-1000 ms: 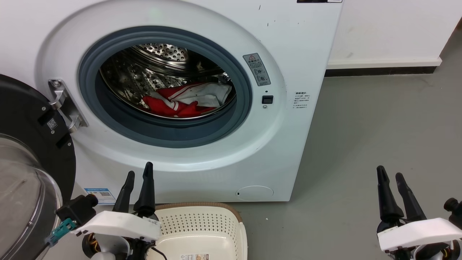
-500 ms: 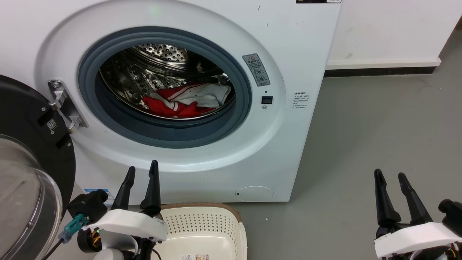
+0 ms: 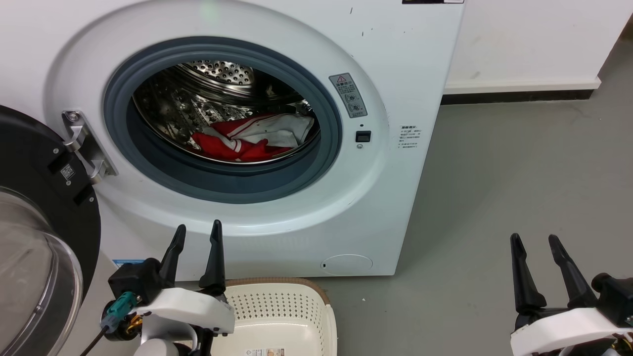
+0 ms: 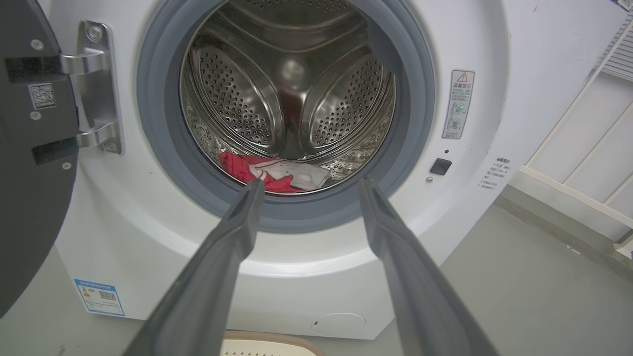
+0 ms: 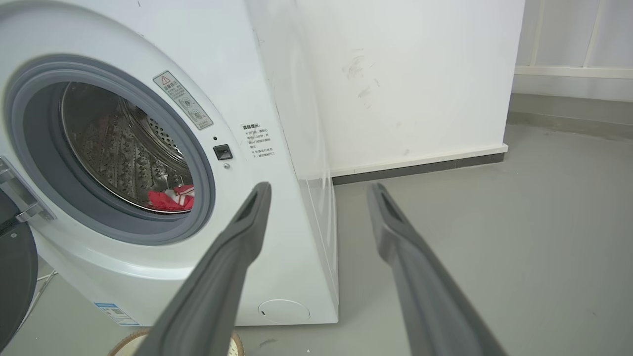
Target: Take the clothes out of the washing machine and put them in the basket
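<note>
Washer: white front-loader with its porthole open and the door swung out to the left on its hinge.

Clothes: red-and-white bundle on the bottom of the drum, just behind the gasket lip. None is out yet.

Basket: on the floor at the washer's foot, below the porthole. No cloth lies in the part that shows.

Left end effector: fingers apart, holding nothing. It sits low before the washer, beside the basket's left rim, and its wrist view frames the bundle between the fingertips.

Right end effector: fingers apart, holding nothing, well to the right over bare floor.

Step, judged: the left arm is lined up for the reach into the drum.

Hazards, judged:
- The fingers could strike the gasket lip if the approach comes in too low.
- The forearm could brush the open door if the reach drifts left.
- A shallow pinch may take one layer only and leave the rest in the drum.
- Trailing cloth may snag on the gasket or fall short of the basket.
</note>
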You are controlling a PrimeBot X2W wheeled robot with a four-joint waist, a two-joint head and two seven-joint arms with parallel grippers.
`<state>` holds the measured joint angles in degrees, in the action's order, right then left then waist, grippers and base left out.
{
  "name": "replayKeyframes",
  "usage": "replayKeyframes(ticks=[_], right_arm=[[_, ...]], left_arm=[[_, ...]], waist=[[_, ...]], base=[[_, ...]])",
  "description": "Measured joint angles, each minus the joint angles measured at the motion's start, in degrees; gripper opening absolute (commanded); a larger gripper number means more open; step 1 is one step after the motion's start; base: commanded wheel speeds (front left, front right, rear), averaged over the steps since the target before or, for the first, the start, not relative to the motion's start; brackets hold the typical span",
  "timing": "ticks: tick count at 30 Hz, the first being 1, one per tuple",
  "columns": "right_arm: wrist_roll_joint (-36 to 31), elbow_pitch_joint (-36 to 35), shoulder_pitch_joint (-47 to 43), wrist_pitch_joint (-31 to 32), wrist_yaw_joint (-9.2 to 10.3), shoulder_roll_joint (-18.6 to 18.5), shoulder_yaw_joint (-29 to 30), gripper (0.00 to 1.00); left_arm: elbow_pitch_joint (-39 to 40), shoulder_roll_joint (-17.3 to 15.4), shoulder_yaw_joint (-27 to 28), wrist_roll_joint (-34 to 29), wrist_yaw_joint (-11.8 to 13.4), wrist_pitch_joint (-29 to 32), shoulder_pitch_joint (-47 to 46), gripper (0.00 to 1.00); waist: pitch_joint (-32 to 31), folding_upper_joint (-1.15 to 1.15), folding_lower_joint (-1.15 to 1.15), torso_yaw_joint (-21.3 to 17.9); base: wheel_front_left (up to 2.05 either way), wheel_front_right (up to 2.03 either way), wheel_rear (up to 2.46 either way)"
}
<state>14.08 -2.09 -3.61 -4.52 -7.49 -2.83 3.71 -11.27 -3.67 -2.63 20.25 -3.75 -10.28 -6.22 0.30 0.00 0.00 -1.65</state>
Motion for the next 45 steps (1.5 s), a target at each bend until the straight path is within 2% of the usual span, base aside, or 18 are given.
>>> replayKeyframes(ticks=[30,45], right_arm=[[-12.4,-2.08,-1.14,-2.29,-0.01,-0.02,-0.41,1.0],[-14.08,-1.43,-1.19,-3.58,-0.01,-0.03,-0.35,1.0]], left_arm=[[-2.53,-0.57,-0.53,-12.83,1.78,-3.54,-0.77,1.0],[-3.34,-0.05,-0.2,-16.55,1.83,-4.7,-0.82,1.0]], waist=[[-0.11,0.0,0.0,-0.21],[-0.07,0.0,0.0,-0.24]], base=[[0.0,0.0,0.0],[0.0,0.0,0.0]])
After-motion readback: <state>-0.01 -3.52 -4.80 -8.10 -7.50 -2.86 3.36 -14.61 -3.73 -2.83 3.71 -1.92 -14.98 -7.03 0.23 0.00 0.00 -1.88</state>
